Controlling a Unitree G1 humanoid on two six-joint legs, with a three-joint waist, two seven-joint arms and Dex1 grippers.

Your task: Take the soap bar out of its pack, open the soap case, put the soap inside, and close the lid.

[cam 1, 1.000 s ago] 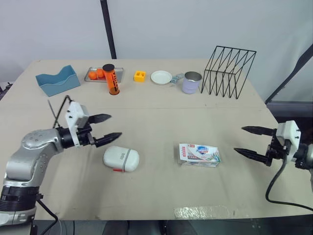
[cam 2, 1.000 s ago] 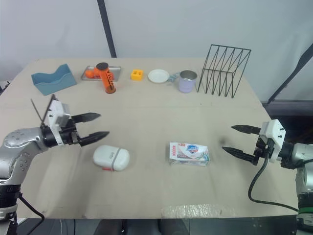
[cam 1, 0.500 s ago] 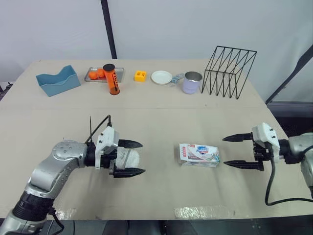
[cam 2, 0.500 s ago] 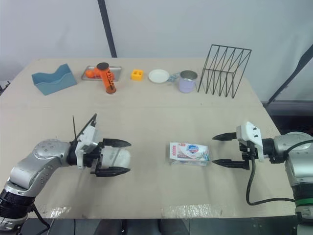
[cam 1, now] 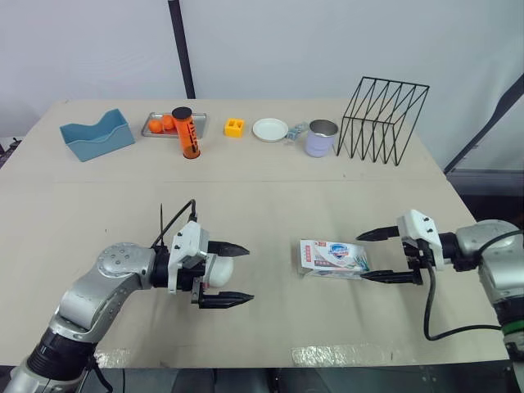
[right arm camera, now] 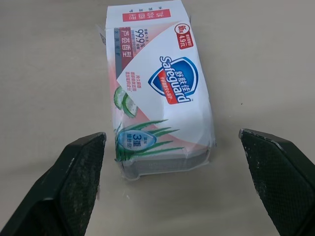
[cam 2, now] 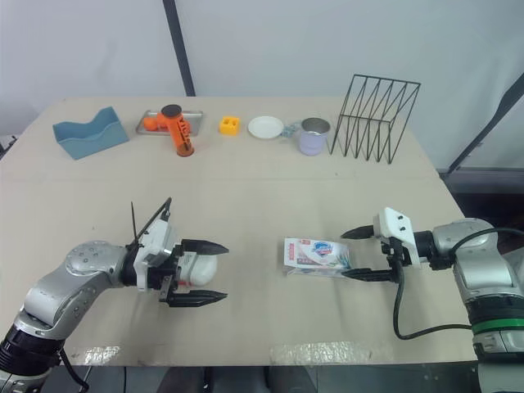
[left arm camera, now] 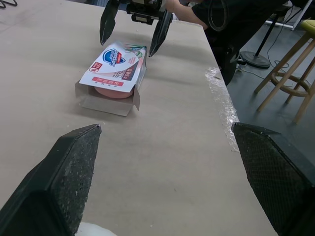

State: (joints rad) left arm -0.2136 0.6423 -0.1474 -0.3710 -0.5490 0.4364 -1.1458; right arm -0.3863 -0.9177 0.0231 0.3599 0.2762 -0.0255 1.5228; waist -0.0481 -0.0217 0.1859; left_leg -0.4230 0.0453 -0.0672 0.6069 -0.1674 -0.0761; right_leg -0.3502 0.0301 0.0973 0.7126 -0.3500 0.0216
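At lower centre: both grippers' jaws spread wide.
Left gripper (cam 1: 247, 273) straddles the soap case (cam 1: 218, 268); right gripper (cam 1: 362, 257) flanks the soap pack (cam 1: 331, 257).

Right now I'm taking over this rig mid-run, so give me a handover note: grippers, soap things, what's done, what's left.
Left gripper: open, fingers either side of the white soap case.
Right gripper: open, straddling the right end of the soap pack.
Soap bar: inside the pack, showing at its open end.
Done: nothing yet.
Left: pull the soap out, open the case, put it in, close the lid.
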